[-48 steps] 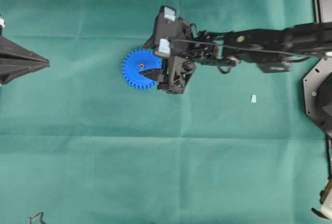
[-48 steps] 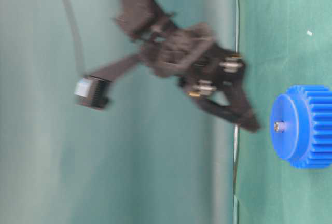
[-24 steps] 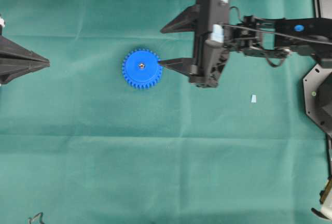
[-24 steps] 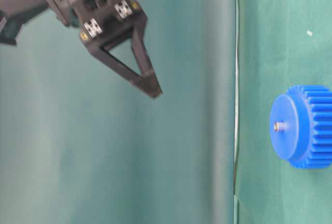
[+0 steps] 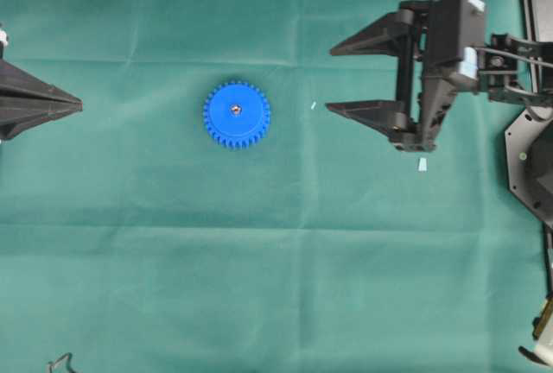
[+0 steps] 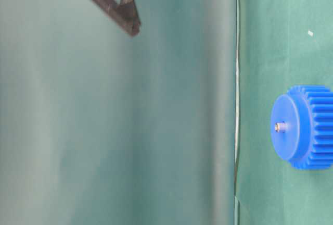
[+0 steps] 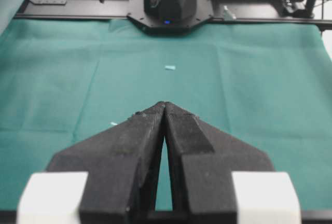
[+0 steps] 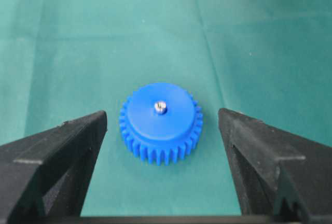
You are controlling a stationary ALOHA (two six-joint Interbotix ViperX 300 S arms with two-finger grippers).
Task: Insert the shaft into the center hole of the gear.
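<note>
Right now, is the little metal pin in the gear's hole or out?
In. The shaft stands in the gear's hub, its tip poking out.

We cannot see the small round dark center hole in the bright blue toothed plastic gear [image 8: 161, 122]: the tiny silvery-grey metal shaft [image 8: 160, 107] fills it, and its lower length is hidden inside the hub. In the table-level view the gear's right part is cut off by the edge, and only 1 dark tip of the black right gripper [image 5: 328, 78] shows, at the top edge. The overhead view clips the black left gripper [image 7: 164, 105] at the left edge. Its closed fingers [image 7: 129, 151] hide the gear from the left wrist camera.
</note>
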